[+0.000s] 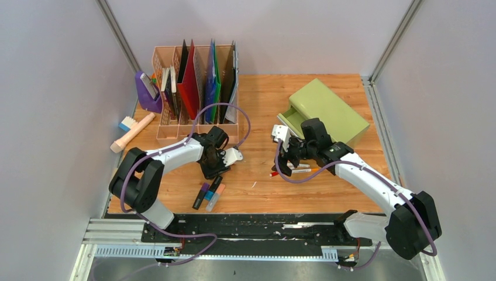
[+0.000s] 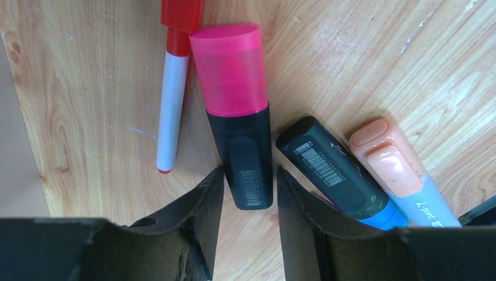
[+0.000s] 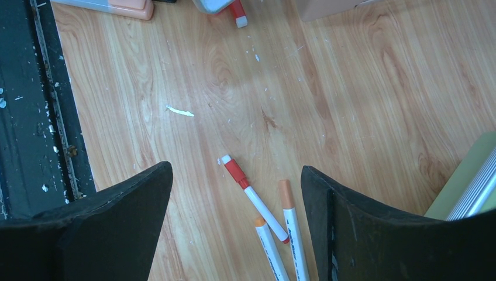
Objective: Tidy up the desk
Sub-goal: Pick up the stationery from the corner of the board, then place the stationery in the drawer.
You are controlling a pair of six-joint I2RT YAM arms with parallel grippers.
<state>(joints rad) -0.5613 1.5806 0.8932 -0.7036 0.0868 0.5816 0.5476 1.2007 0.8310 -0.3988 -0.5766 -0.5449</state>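
The desk is light wood with a black front rail. My left gripper is low over it. In the left wrist view it is partly open, its jaws astride the black end of a pink highlighter that lies flat. A red-capped white marker lies to its left. A black-and-blue highlighter and a peach one lie to its right. My right gripper is wide open and empty above a red-capped marker and two orange-capped markers.
A peach file organizer with upright folders stands at the back left, with a purple holder and a peach brush beside it. A green drawer cabinet sits back right, its drawer pulled out. The black rail is at the front.
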